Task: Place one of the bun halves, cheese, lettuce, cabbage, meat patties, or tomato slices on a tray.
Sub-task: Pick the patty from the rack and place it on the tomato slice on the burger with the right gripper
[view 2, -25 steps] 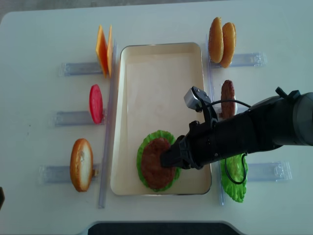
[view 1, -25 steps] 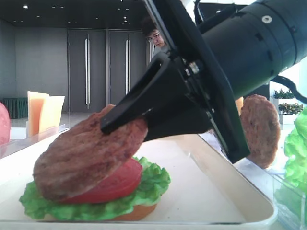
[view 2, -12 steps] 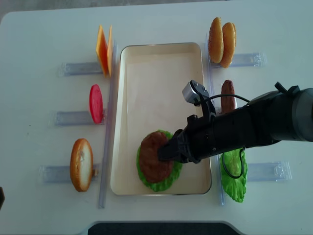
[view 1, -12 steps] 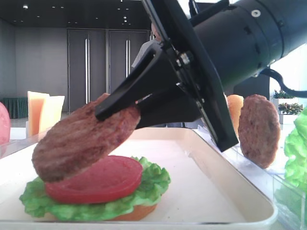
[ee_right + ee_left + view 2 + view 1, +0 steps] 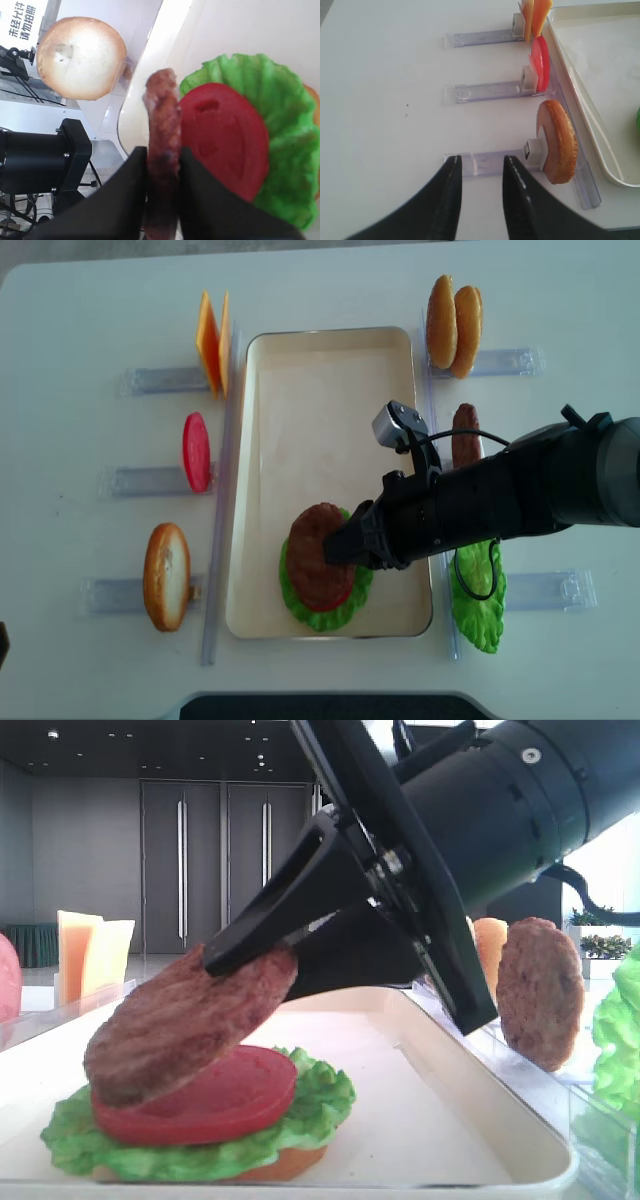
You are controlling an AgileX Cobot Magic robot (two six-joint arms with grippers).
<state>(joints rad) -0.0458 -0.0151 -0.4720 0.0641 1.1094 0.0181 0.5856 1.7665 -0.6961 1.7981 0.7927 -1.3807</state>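
The right gripper (image 5: 162,165) pinches one edge of a meat patty (image 5: 185,1025) between its fingers; the patty tilts, its low end on the tomato slice (image 5: 200,1095) stacked over lettuce (image 5: 310,1105) in the tray (image 5: 330,370). The bun beneath barely shows. The right arm reaches in low from the right. The left gripper (image 5: 480,165) hangs apart, holding nothing, above the table (image 5: 380,100).

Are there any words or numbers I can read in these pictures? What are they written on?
"未经允许 请勿拍照" is my best reading of dark Chinese characters on a white sign at the top left corner of the right wrist view; the last characters are blurred, so I am unsure of them.
No other words, numbers or brand marks can be read in any view.
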